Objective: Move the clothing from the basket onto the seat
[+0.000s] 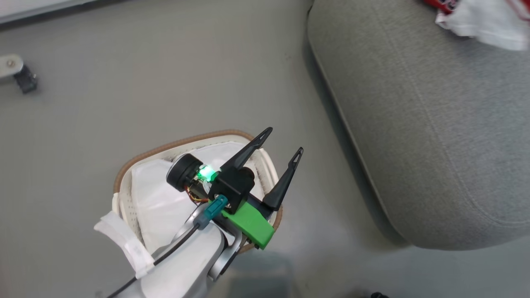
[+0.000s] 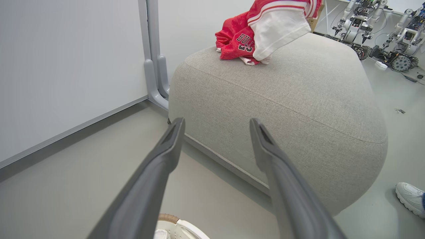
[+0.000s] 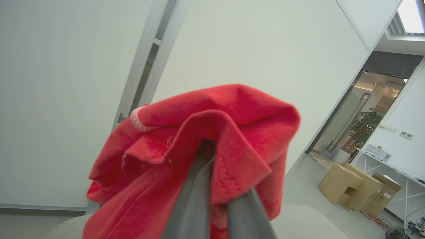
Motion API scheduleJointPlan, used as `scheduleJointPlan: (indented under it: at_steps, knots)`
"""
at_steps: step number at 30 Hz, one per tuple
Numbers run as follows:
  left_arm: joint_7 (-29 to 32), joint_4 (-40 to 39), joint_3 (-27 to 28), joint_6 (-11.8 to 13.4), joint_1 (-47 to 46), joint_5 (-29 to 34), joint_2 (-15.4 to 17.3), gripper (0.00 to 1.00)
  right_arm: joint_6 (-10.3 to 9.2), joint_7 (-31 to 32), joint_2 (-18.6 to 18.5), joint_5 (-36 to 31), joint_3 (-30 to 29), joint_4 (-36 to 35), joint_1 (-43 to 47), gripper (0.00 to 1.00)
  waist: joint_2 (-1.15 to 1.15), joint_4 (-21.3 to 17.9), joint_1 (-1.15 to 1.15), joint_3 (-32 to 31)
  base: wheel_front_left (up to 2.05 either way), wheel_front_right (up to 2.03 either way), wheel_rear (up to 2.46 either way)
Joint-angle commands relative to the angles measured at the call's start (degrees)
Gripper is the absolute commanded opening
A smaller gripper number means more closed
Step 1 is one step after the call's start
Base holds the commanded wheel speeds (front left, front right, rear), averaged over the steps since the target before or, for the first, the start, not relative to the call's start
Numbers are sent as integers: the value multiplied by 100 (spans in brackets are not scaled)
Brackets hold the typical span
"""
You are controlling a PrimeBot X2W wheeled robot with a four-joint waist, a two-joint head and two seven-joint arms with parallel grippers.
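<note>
My left gripper (image 1: 281, 143) hangs open and empty just above the basket (image 1: 182, 142), a white perforated tub with a brown woven rim. In the left wrist view the left gripper (image 2: 217, 132) points at the grey seat (image 2: 282, 99), with the basket rim (image 2: 169, 219) below it. The red "BULLS" jersey (image 2: 235, 39) lies on the seat's far end. A red garment with a white panel (image 2: 282, 23) hangs down onto it from above. My right gripper (image 3: 207, 149) is shut on red clothing (image 3: 232, 109), which hides its fingertips. The clothing (image 1: 480, 16) shows on the seat (image 1: 414, 124).
A plain white sheet (image 1: 157, 198) fills the basket. A white wall panel and post (image 2: 152, 66) stand behind the seat. A person's white shoe (image 2: 410, 197) is beside the seat, other robots (image 2: 365, 20) beyond it, and cardboard boxes (image 3: 358, 189) further off.
</note>
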Motion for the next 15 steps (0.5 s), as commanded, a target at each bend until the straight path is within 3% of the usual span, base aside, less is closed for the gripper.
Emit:
scheduleJointPlan:
  at_steps: [1, 4, 8, 15]
  knots:
    - [9, -55, 14, 37, -141, 75, 66, 100, -6, 54, -171, 63, -125, 103, -64, 0, 0, 471, 0, 486, 0, 0, 0]
    - [71, -206, 6, 81, -213, 145, 134, 100, -6, 141, -503, 163, -474, 372, -131, 0, 0, 640, 0, 775, 0, 0, 0]
    - [143, -403, -30, 116, -310, 223, 209, 100, -6, 134, -537, 251, -803, 858, -11, 0, 0, 757, 0, 1124, 0, 0, 0]
    - [295, -667, -147, 141, -452, 352, 235, 100, -6, -238, 41, 46, -796, 1767, 214, 0, 0, 729, 0, 1493, 0, 0, 0]
